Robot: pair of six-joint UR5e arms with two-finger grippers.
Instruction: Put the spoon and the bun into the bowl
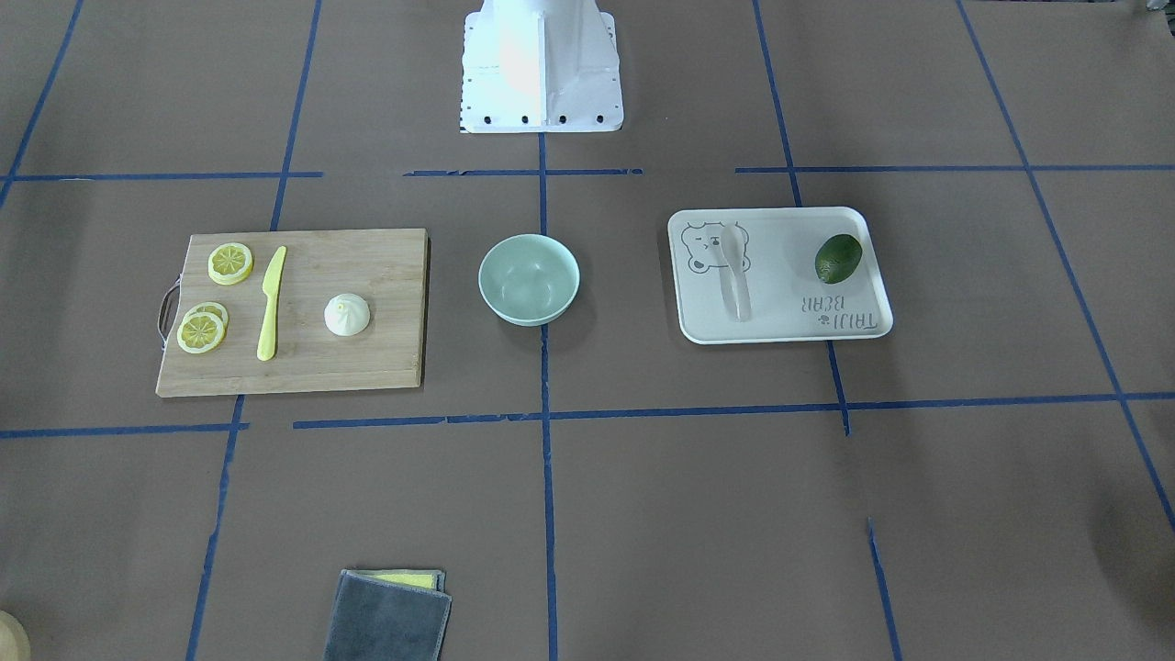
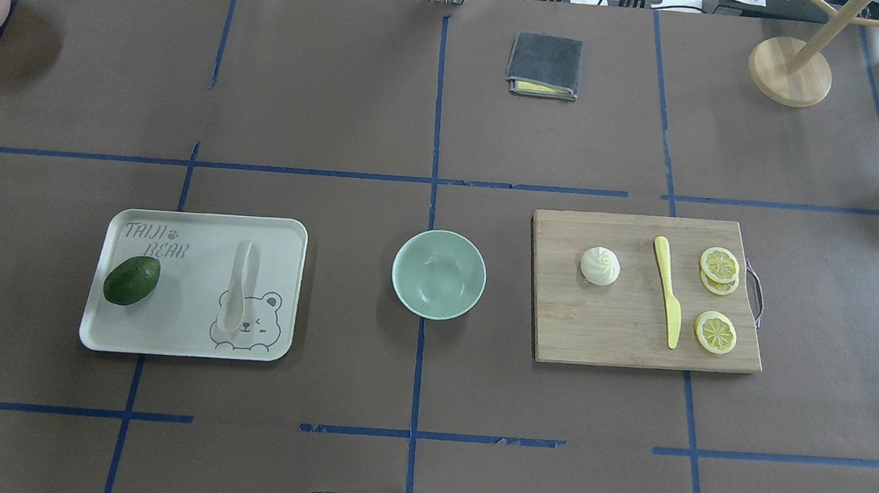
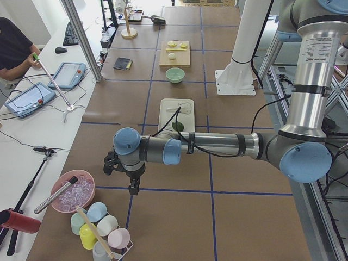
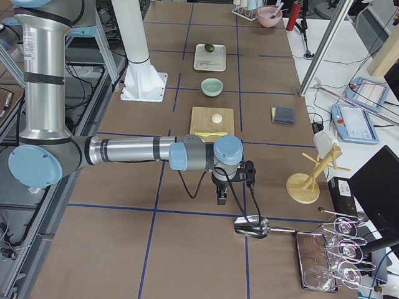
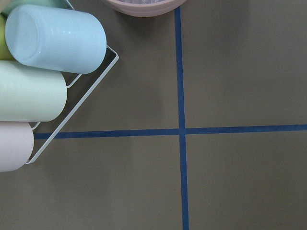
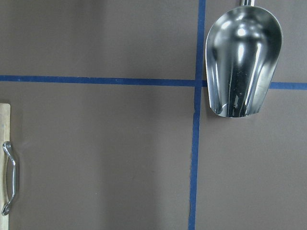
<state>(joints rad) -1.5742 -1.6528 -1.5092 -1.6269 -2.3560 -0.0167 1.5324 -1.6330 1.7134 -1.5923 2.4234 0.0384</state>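
The off-white spoon (image 2: 238, 288) lies on a cream tray (image 2: 171, 320) on the robot's left side. The mint-green bowl (image 2: 438, 274) stands empty at the table's middle. The white bun (image 2: 600, 266) sits on a wooden cutting board (image 2: 619, 336) on the robot's right. The left gripper (image 3: 132, 188) hangs over the table's far left end, well away from the tray. The right gripper (image 4: 221, 197) hangs over the far right end, past the board. Each shows only in a side view, so I cannot tell whether it is open or shut.
A green avocado (image 2: 131, 280) lies on the tray. A yellow knife (image 2: 666, 301) and lemon slices (image 2: 720, 264) lie on the board. A grey cloth (image 2: 544, 65) is at the far side. A metal scoop (image 6: 242, 60) lies under the right wrist, and racked cups (image 5: 43, 72) under the left.
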